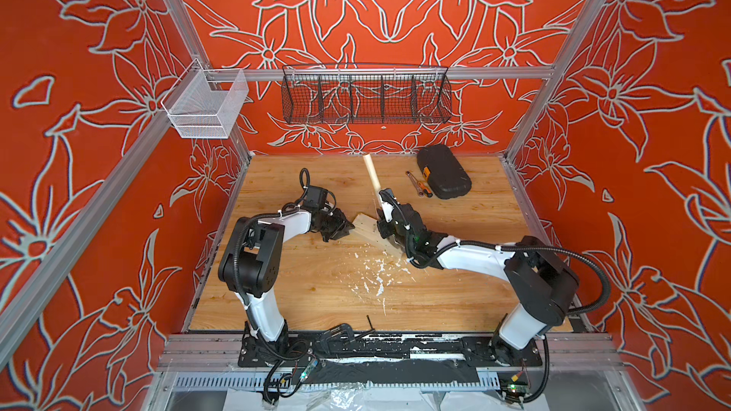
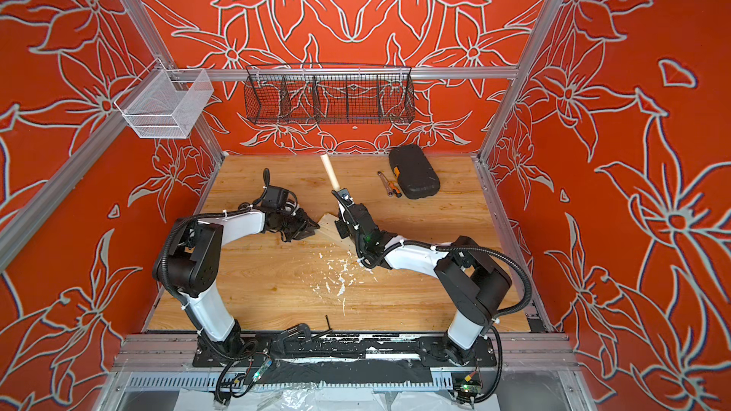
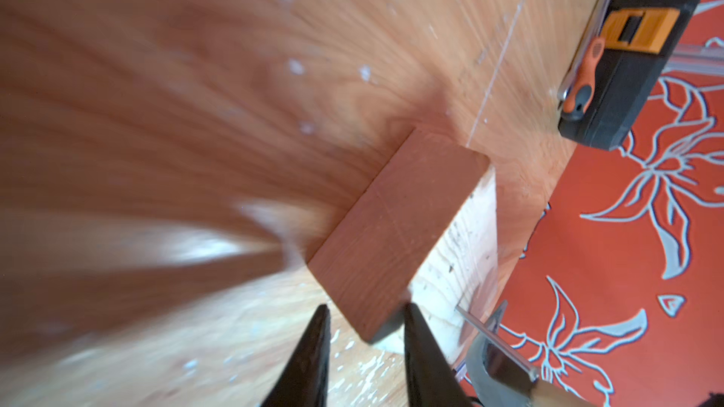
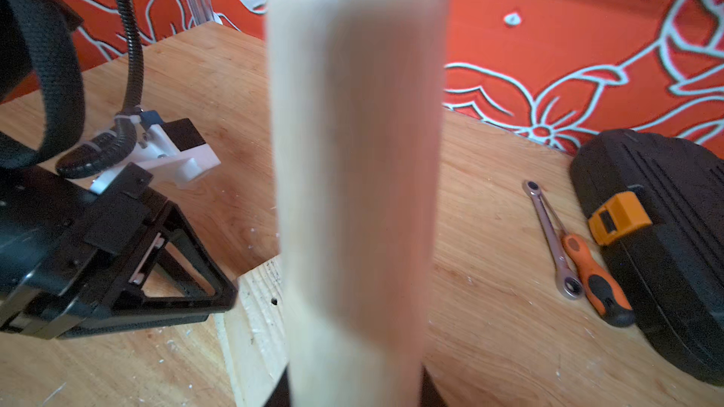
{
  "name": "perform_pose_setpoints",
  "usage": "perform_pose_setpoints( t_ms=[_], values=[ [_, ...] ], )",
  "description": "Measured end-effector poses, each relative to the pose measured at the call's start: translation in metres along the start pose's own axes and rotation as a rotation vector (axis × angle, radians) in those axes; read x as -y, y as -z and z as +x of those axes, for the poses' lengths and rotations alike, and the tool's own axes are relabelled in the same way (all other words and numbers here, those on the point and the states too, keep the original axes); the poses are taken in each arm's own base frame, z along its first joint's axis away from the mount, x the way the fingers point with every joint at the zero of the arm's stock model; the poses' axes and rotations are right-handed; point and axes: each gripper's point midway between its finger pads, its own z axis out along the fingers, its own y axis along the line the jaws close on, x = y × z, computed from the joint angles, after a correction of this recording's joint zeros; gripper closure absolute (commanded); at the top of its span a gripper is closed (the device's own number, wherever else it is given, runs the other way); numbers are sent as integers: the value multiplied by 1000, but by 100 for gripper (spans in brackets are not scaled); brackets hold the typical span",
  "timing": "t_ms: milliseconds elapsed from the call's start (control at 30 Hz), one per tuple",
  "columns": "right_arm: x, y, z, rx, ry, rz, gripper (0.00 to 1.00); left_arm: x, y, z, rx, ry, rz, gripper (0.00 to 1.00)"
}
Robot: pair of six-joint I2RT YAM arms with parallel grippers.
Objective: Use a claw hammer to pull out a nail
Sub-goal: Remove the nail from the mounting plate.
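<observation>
The claw hammer's pale wooden handle slants up toward the back wall, and my right gripper is shut on it low down. That handle fills the right wrist view, dark fingers on either side. The grey head and claw show only in the left wrist view, with the long nail lying in the claw, its point at the top face of the wood block. My left gripper stands open at the block's left end, one finger against its corner.
A black case with an orange latch lies at the back right, a ratchet wrench and an orange-handled screwdriver beside it. White chips litter the table's middle. A black wire basket and a white mesh basket hang behind.
</observation>
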Motion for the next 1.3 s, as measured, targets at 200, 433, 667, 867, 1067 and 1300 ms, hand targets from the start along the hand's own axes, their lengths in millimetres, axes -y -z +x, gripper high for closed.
perform_pose_setpoints(
  t_ms=[200,433,667,867,1067,1300],
  values=[
    [-7,-2,-1,-17,16,-59,100,-14,14,-5,20,18,-43,70],
    [0,1,1,-77,-15,-147,100,-20,19,-7,17,19,-54,70],
    [5,17,9,-84,-40,-222,100,-29,22,-3,3,40,-91,70],
    [4,20,10,-60,-49,-253,100,-11,37,-4,14,2,-88,69],
    [2,17,8,-44,-52,-262,100,56,50,-2,39,-155,-8,69],
    [1,10,5,-37,-53,-263,100,69,22,1,-22,-185,-20,69]
  ],
)
